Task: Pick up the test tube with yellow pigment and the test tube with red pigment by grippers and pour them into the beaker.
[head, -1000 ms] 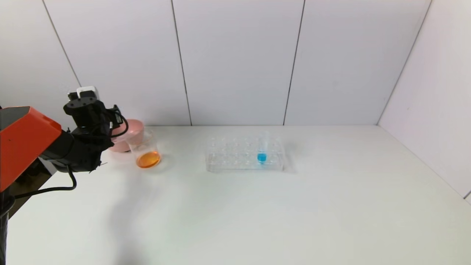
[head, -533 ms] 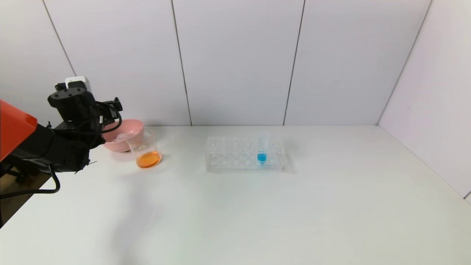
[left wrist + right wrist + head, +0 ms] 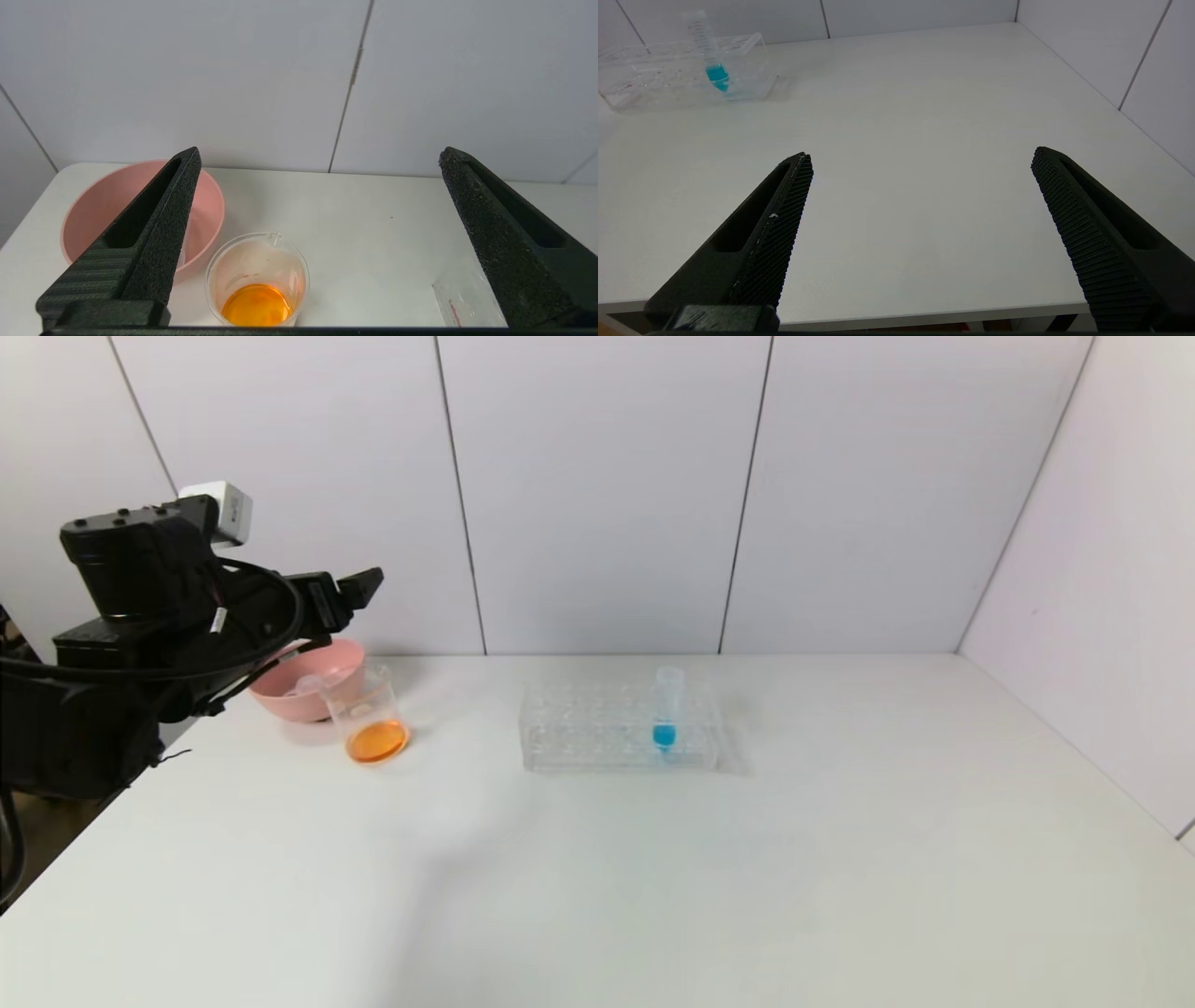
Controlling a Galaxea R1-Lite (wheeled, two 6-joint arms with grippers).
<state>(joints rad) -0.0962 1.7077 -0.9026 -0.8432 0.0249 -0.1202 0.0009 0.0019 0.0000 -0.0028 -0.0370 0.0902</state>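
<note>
Head view: the left gripper [image 3: 359, 590] has risen from beside the beaker [image 3: 370, 716] and now hangs above the pink bowl [image 3: 308, 679], jaws wide and empty. Orange liquid sits in the beaker on the counter [image 3: 653, 859]. The right gripper [image 3: 920, 205] is open too.

the white desk [image 3: 653, 877] carries three things. a pink bowl [image 3: 322, 683] sits at its far left corner, with the beaker [image 3: 369, 717] of orange liquid just beside it toward the front. the clear rack [image 3: 597, 735] stands near the middle back, well apart from both.
</note>
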